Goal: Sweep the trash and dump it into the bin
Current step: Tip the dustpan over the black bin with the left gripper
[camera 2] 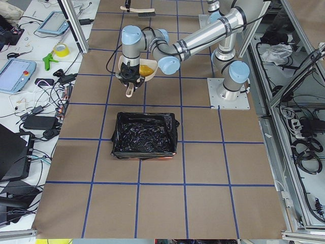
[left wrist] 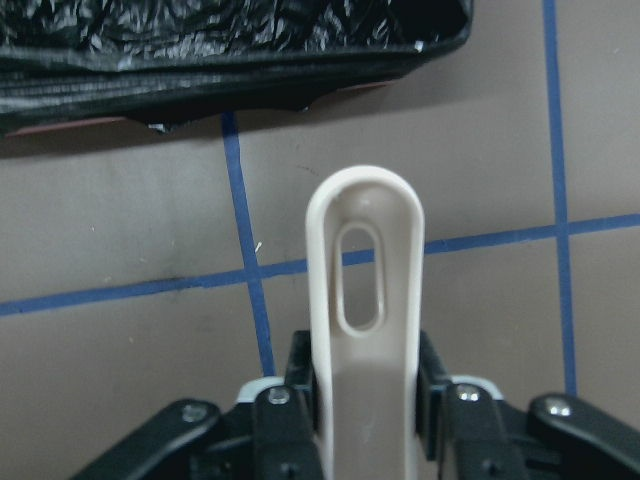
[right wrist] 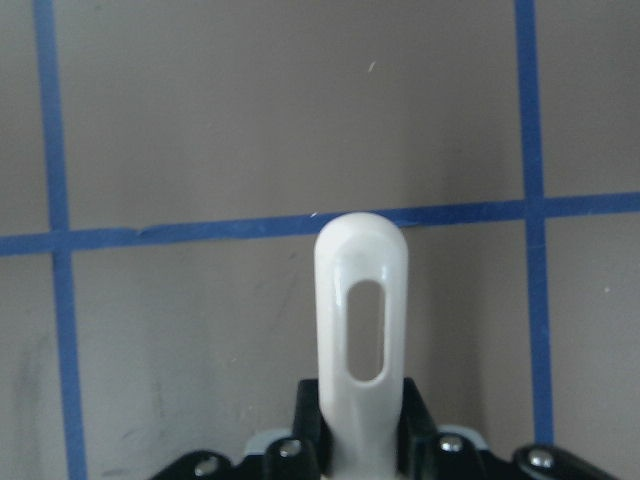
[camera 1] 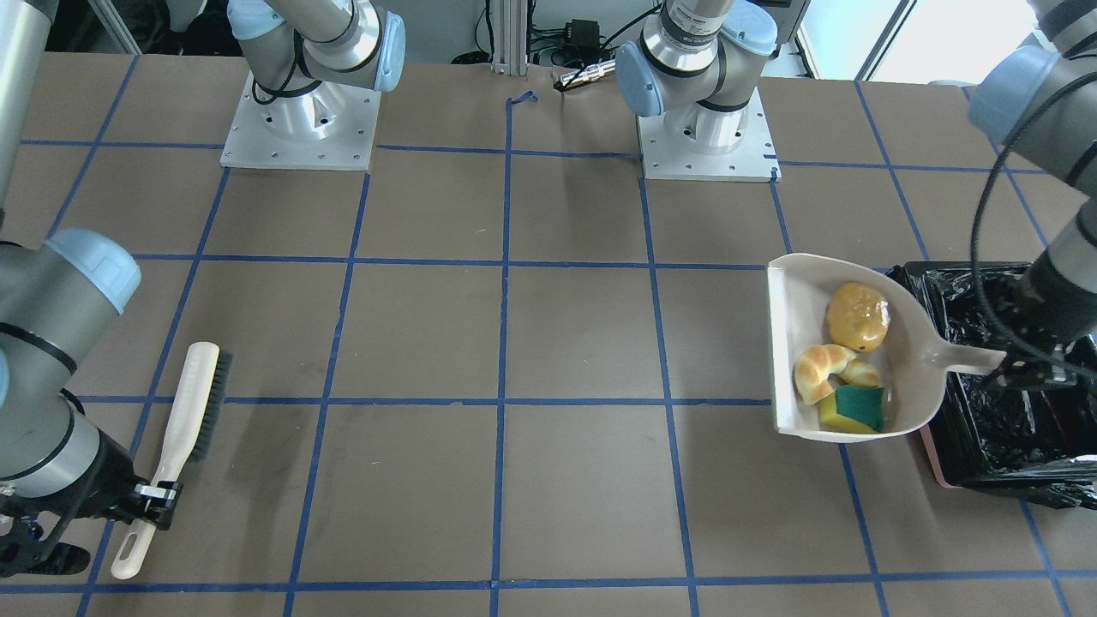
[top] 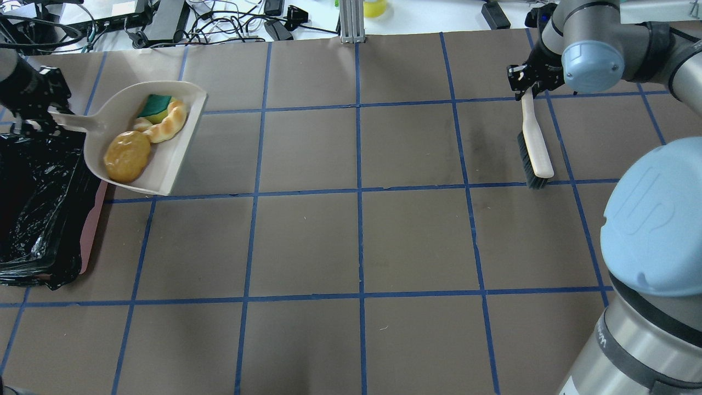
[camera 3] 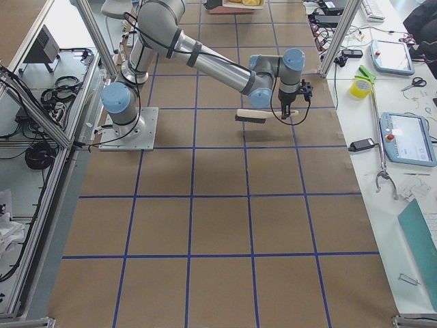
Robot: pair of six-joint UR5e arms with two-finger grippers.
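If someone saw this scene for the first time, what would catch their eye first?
The dustpan loaded with a roll, a croissant and a sponge, held by its handle in the left gripper beside the black-lined bin. Far across the table, the right gripper holds a brush by its handle.

I count three pieces of trash (camera 1: 860,374) on my screens: one bread roll (camera 1: 857,316), one croissant (camera 1: 821,368), one sponge piece (camera 1: 853,410). One dustpan (camera 1: 793,343) and one bin (camera 1: 994,446), both toward three o'clock in the front-facing view. One brush (camera 1: 184,420) at eight o'clock. Two arms: left arm (camera 1: 1063,257), right arm (camera 1: 51,343).
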